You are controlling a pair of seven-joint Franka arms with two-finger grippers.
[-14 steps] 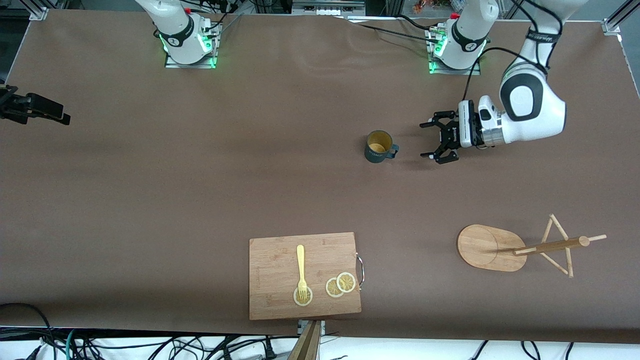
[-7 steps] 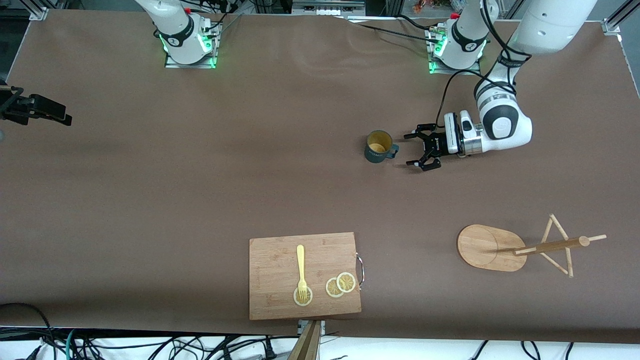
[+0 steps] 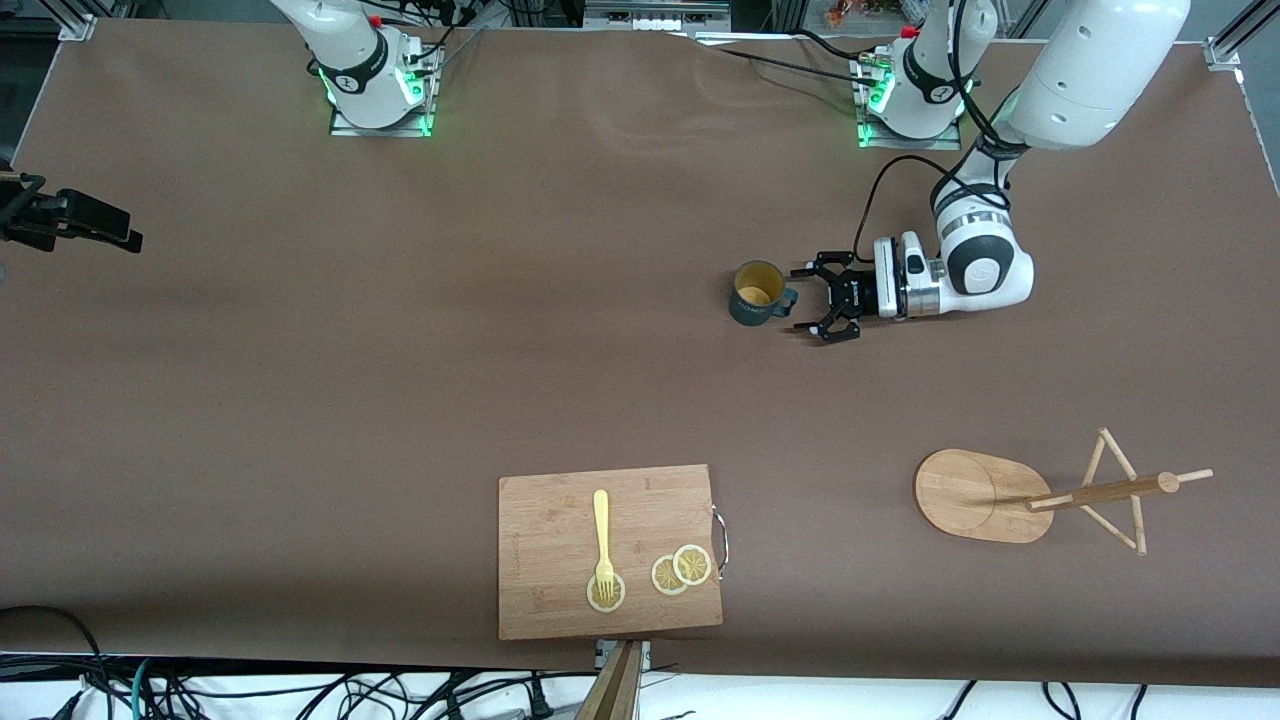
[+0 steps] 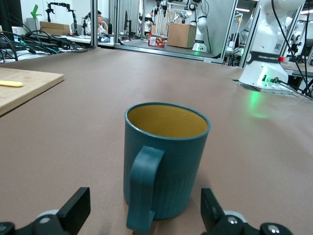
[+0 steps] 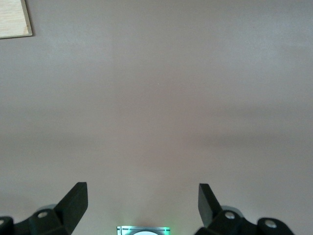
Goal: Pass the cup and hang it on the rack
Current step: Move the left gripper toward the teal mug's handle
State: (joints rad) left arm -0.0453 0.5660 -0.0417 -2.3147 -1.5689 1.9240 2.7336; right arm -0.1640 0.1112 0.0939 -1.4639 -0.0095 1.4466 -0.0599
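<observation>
The cup, dark teal with a mustard-yellow inside, stands upright on the brown table, its handle turned toward my left gripper. The left gripper lies level just above the table, open and empty, its fingertips at either side of the handle's outer end. In the left wrist view the cup fills the middle, and the left gripper shows wide open in front of it. The rack stands nearer the front camera, toward the left arm's end. My right gripper is open and empty over bare table, at the left edge of the front view.
A wooden cutting board with a yellow fork and lemon slices lies at the table's near edge. Its corner shows in the right wrist view. My right gripper is above the right arm's end of the table.
My left gripper has moved down and toward the cup, staying open, until its fingertips reach the handle. The cup and rack have not moved.
</observation>
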